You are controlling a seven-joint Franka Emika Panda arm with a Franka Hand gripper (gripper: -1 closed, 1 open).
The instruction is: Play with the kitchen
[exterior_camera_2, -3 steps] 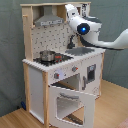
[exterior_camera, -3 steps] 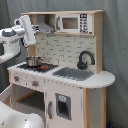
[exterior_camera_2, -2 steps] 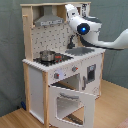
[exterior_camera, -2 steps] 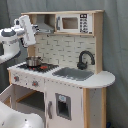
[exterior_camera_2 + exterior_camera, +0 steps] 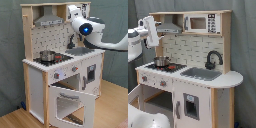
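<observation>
The arm (image 5: 107, 44) reaches in from the second exterior view's right, its hand (image 5: 150, 31) raised to the right of the grey hood (image 5: 169, 26), above the sink. Whether its fingers are parted cannot be told. The kitchen (image 5: 190, 75) stands on the floor (image 5: 112, 107), oven door (image 5: 70, 102) hanging open, a pot (image 5: 47, 55) on the hob's back edge. No writing is legible.

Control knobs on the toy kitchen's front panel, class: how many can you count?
2 show: one round grey knob under the hob and another nearer the sink, on the white and light-wood toy kitchen. Both also appear in the first exterior view. More may be hidden.
</observation>
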